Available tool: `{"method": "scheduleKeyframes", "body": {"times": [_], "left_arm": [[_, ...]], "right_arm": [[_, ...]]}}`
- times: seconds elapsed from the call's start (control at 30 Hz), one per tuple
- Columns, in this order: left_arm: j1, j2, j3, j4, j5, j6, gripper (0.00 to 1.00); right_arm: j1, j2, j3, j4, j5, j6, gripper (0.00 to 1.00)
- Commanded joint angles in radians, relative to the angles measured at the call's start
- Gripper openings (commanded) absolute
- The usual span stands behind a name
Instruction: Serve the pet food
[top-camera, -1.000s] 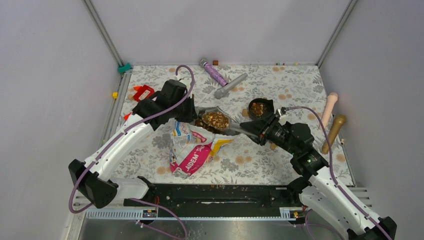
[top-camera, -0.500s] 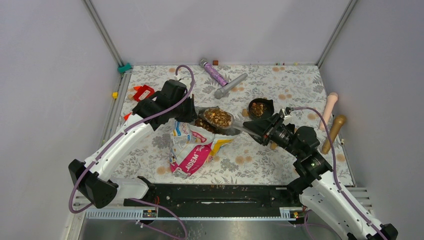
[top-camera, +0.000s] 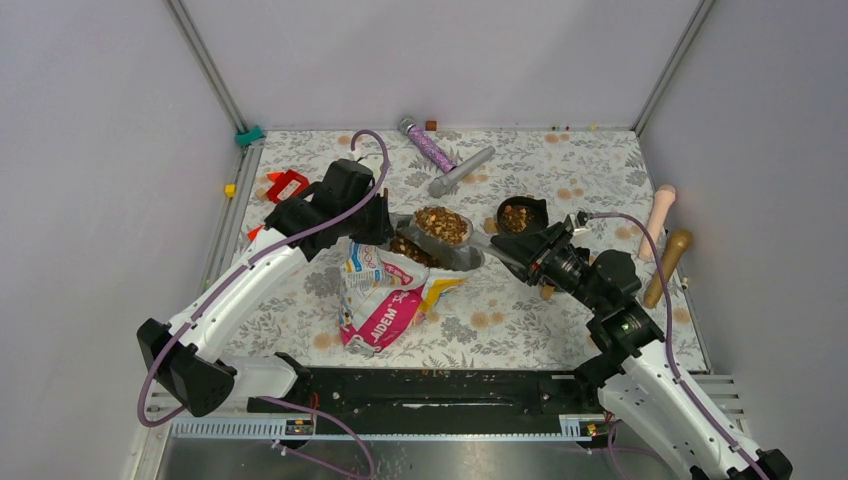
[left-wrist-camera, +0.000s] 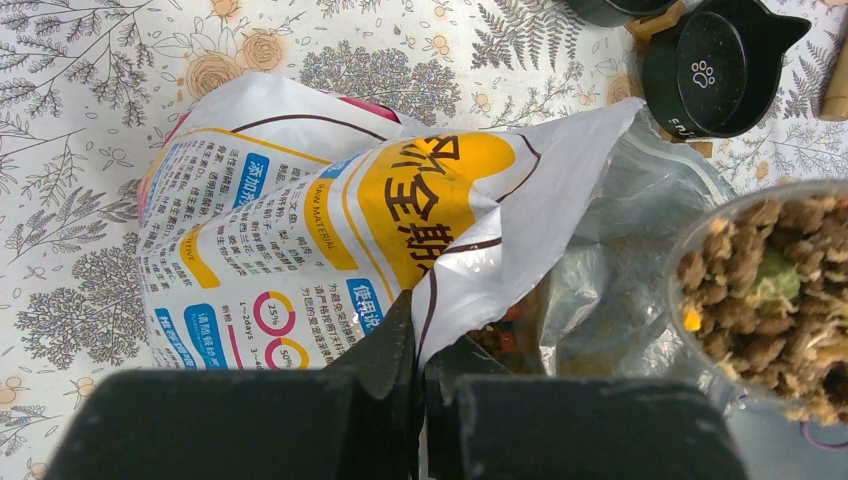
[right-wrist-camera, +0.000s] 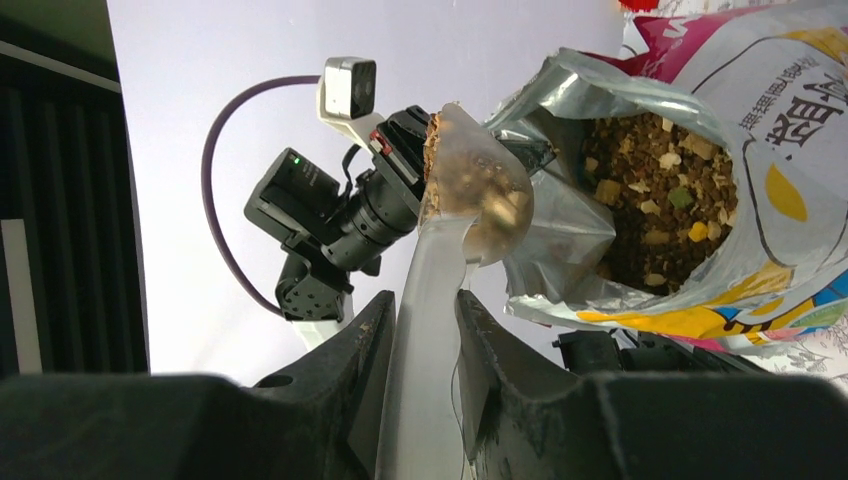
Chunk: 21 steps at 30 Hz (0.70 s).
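The left jaws are pinched fully shut on the upper edge of a printed bag (left-wrist-camera: 330, 210), which is held open at its mouth. The bag (top-camera: 385, 290) is spread on the flowered mat (top-camera: 560, 160) of the worktop, below and to the near side of the left jaws.

The right jaws are set partly open and are closed on the handle of a clear plastic scoop (right-wrist-camera: 470, 190); the handle is seen between the two fingers (right-wrist-camera: 360, 350) in the right wrist view. The scoop (top-camera: 462, 255) is held out beyond the right jaws, level, with its cup over the open mouth of the bag and just beside the left jaws. Whether the cup touches the bag cannot be told.

The pet food (top-camera: 442, 224) is heaped in the cup of the scoop, filled to the brim. More pet food (right-wrist-camera: 650, 190) is seen inside the bag, behind the foil lining, to the right of the scoop in the right wrist view. In the left wrist view the loaded cup (left-wrist-camera: 770, 260) is seen to the right of the left jaws.

A black bowl (top-camera: 543, 212) is stood on the mat just beyond the right jaws, apart from the scoop, and some pet food is already held in it.
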Motion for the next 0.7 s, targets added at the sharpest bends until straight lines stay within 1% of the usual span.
{"method": "scheduleKeyframes", "body": {"times": [0.0,0.23,0.67], "left_arm": [[-0.012,-0.009,0.02,-0.005,-0.002,-0.006,0.0],[-0.012,-0.008,0.02,-0.004,0.005,-0.006,0.0],[-0.012,-0.007,0.021,-0.004,0.002,-0.004,0.0]], "right_arm": [[-0.024,0.012,0.017,0.123,0.022,0.026,0.0],[-0.062,0.044,0.037,0.133,0.043,0.003,0.0],[-0.204,0.074,0.023,0.134,0.12,-0.033,0.0]]}}
